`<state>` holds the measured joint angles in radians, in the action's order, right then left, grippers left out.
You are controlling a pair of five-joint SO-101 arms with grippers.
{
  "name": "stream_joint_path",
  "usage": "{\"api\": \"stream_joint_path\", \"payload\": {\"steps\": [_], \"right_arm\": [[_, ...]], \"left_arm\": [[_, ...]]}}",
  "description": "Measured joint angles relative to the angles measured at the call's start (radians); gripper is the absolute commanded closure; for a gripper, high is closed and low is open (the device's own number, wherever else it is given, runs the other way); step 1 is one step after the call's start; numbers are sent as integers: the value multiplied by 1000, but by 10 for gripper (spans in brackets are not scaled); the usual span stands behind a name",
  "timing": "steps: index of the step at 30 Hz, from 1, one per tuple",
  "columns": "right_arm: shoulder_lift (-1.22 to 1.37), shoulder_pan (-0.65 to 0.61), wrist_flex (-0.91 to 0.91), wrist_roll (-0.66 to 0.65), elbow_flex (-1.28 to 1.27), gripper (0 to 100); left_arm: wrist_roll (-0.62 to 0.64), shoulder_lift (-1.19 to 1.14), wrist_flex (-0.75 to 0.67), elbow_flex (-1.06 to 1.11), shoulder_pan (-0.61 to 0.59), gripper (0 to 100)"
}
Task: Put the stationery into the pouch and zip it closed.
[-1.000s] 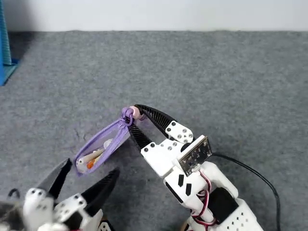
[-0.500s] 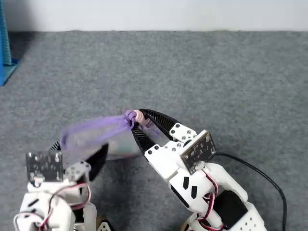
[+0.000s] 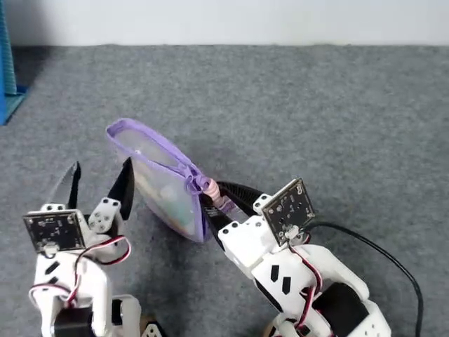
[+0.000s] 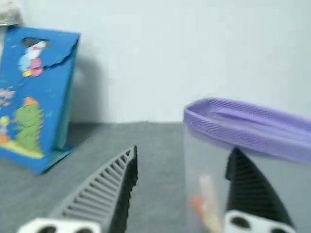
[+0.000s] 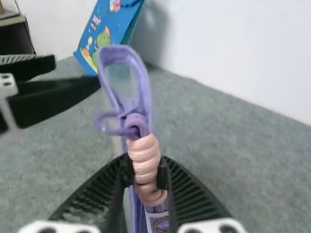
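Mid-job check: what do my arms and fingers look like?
The left gripper and right gripper have black ribbed, tapered fingers on white plastic arms. Each wrist carries a square camera board; a black cable trails from the right arm.

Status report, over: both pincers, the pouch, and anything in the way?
Left pincer open, beside pouch. Right pincer shut on pouch's pull end; pouch stands on edge, stationery inside. Nothing blocking.

My gripper (image 4: 184, 150) is standing wide open, one finger (image 4: 248, 189) overlapping the clear, purple-rimmed pouch (image 4: 252, 128), stationery (image 4: 201, 206) showing inside. A blue bag (image 4: 34, 97) is standing by the wall (image 4: 160, 53) behind.
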<state>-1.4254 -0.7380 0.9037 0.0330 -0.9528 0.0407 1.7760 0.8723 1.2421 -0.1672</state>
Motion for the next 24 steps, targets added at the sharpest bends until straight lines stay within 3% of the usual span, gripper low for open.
{"api": "stream_joint_path", "payload": {"steps": [14, 24], "right_arm": [[-233, 0, 186, -54, 0, 991], [-304, 0, 218, -104, 2, 991]], "left_arm": [[61, 0, -71, 34, 348, 849], [87, -2, -55, 66, 417, 848]]}}
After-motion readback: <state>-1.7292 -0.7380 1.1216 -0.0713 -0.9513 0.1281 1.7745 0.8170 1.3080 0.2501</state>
